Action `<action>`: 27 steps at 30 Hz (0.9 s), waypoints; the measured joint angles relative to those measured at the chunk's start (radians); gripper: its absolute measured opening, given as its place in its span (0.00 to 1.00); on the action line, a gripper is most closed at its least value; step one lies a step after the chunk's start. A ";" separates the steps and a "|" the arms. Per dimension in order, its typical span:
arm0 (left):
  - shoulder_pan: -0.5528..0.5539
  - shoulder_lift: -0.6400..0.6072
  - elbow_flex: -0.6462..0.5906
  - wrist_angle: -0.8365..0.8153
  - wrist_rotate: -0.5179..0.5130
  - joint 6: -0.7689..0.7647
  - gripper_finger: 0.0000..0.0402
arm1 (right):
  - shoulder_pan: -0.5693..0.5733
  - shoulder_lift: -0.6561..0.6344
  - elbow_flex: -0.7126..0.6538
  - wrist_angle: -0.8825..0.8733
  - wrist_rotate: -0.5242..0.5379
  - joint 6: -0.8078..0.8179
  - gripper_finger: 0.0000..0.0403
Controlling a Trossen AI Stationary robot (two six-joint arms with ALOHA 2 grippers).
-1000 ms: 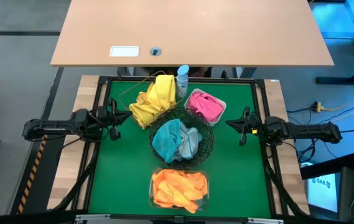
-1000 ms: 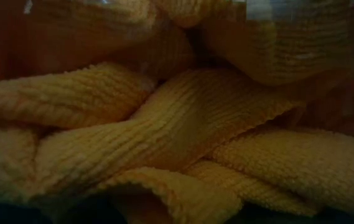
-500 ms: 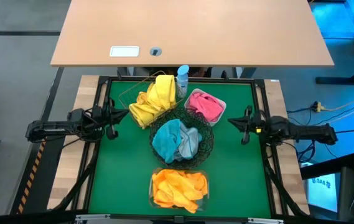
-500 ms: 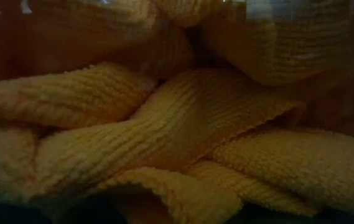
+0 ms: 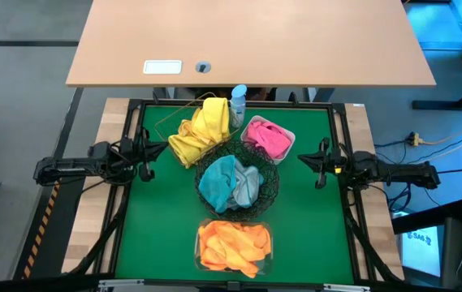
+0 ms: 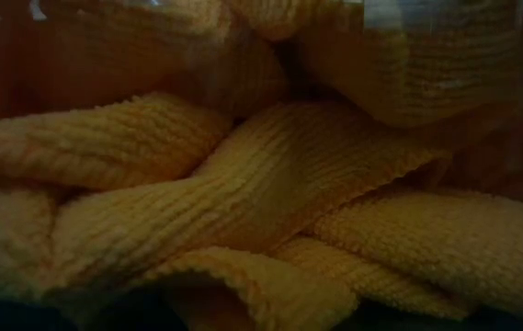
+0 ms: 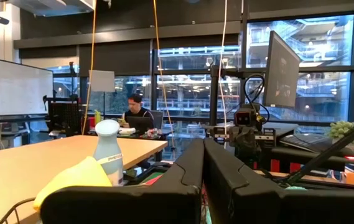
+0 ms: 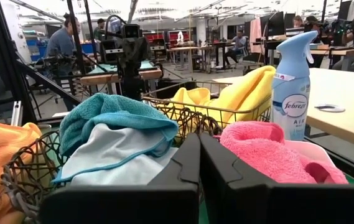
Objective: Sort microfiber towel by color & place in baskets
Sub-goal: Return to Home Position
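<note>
In the high view, yellow towels (image 5: 200,130) are heaped in the copper wire basket (image 5: 166,118). A pink towel (image 5: 268,138) lies in the white tray (image 5: 289,136). Teal and grey towels (image 5: 231,182) fill the black wire bowl (image 5: 269,188), and orange towels (image 5: 233,245) fill the clear tub (image 5: 200,261). Orange towel folds (image 6: 270,193) fill the low view. My left gripper (image 5: 164,148) is shut, level, left of the baskets, touching nothing. My right gripper (image 5: 302,159) is shut too, right of them. The shut fingers show in the wrist views as left gripper (image 7: 203,177) and right gripper (image 8: 200,171).
A blue-capped spray bottle (image 5: 238,100) stands at the far edge between the copper basket and the white tray. Bare green mat (image 5: 157,227) lies left and right of the basket column. A wooden desk (image 5: 247,40) stands beyond the table. People sit in the room behind.
Both arms barely moved, then kept still. The towels have stayed where they were.
</note>
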 joint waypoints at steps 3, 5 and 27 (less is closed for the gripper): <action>0.000 0.000 0.000 0.000 -0.001 0.000 0.00 | 0.000 0.000 0.000 0.000 0.000 0.000 0.00; 0.000 0.000 0.000 0.001 -0.002 0.000 0.00 | 0.000 0.000 0.000 0.000 0.000 0.000 0.00; 0.000 0.002 0.000 -0.281 0.002 0.045 0.00 | 0.000 0.000 0.000 0.000 -0.001 0.000 0.00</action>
